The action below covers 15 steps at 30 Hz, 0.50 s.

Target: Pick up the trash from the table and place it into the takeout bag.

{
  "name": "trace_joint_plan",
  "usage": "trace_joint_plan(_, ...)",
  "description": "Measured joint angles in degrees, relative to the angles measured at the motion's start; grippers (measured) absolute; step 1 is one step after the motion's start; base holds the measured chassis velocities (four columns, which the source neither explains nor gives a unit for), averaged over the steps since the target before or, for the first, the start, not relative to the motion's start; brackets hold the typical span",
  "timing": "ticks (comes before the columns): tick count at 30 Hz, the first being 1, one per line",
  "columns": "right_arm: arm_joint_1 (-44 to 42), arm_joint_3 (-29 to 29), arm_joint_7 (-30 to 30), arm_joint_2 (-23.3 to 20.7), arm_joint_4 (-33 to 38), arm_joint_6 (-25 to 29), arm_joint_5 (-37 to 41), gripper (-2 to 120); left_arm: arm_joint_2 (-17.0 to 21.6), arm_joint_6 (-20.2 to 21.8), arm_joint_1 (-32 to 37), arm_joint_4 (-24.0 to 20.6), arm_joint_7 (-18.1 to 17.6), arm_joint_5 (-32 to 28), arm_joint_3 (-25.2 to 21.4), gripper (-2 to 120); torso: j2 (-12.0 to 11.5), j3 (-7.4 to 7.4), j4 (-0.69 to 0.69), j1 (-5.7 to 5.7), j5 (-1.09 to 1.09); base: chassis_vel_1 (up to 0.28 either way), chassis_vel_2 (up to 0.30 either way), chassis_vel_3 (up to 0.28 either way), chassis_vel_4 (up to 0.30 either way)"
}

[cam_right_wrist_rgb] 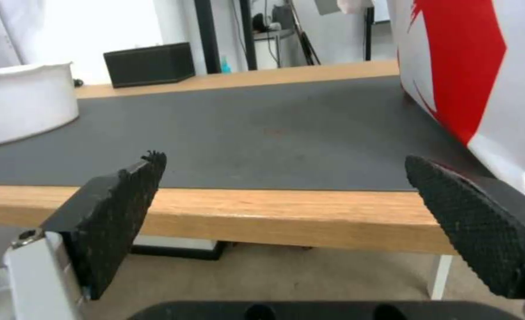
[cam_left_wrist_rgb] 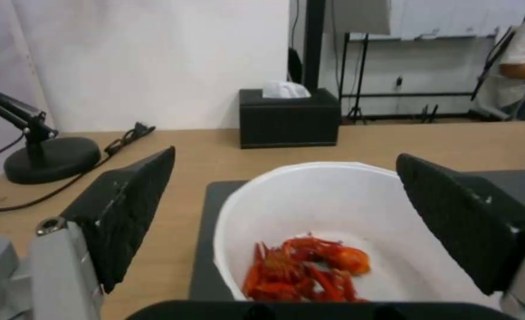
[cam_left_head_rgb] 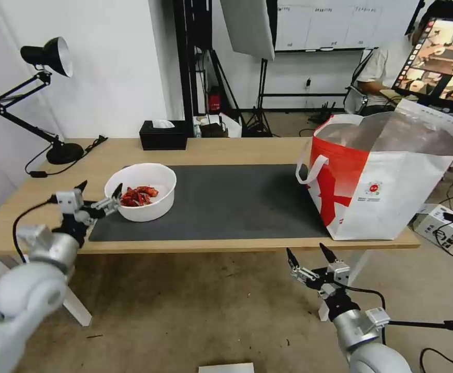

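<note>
Left wrist view: bowl (cam_left_wrist_rgb: 345, 209) rim cut off.

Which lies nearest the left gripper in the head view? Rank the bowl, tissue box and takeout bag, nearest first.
From the left gripper:
1. White bowl, right beside its fingertips.
2. Black tissue box, at the table's back edge.
3. Takeout bag, far right end.

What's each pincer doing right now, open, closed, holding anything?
Left pincer: open, empty, fingers in the air at the white bowl's left side.
Right pincer: open, empty, below the table edge near the takeout bag.
</note>
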Motion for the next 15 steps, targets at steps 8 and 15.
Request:
trace_joint_plan(8,0.00,0.00,-0.02,0.00,0.02,0.00,0.00,100,4.70,9.96,-9.75,7.13,1.34,-10.41,3.64,100,0.00,0.00,0.02,0.00,0.01,0.000,0.000,0.000,0.000)
trace_joint_plan(15,0.00,0.00,-0.03,0.00,0.04,0.00,0.00,100,5.64,21.23,-14.78,10.78,1.42,-18.91,4.44,100,0.00,-0.01,0.02,-0.01,0.01,0.000,0.000,0.000,0.000)
